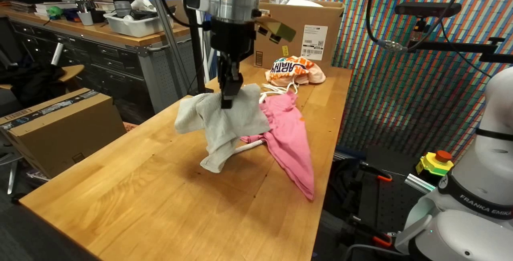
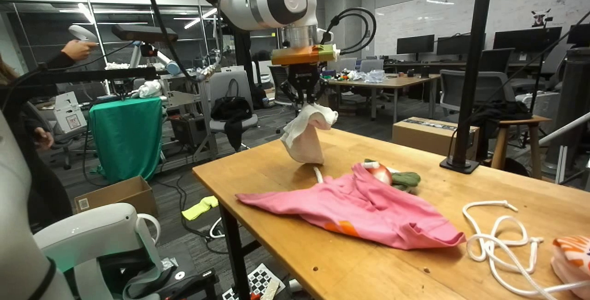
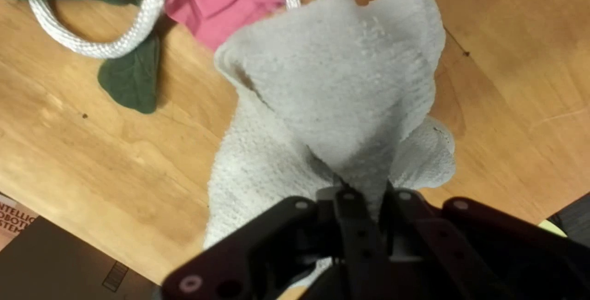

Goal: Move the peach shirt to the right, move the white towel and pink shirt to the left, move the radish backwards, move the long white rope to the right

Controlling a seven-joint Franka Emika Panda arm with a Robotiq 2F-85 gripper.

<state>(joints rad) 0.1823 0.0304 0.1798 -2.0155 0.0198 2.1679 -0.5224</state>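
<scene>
Currently, in an exterior view, the gripper [image 1: 227,101], jaws narrow, holds the white towel [image 1: 245,121] over the table [image 1: 140,197]; pinched by mere folds, it could slip onto the white rope [image 1: 249,146]. In an exterior view, the radish [image 2: 380,173] lies beside the pink shirt [image 2: 359,210]; the wrist view alone plainly shows the rope looping across a leaf [image 3: 131,79].

- In an exterior view, the camera looked down the worktop [image 1: 160,197] lengthwise, toward the carton [image 1: 295,44] at the far end.
- In an exterior view, the camera faced roughly the opposite way, from the end with the peach shirt [image 2: 569,265], whiteboard [image 2: 530,9] at upper right.
- Both exterior views shared the towel [image 2: 302,141], pink shirt [image 2: 359,212] and arm [image 2: 276,5].
- The wrist view, nearest, pointed down over the fingers [image 3: 356,226] onto the towel.
</scene>
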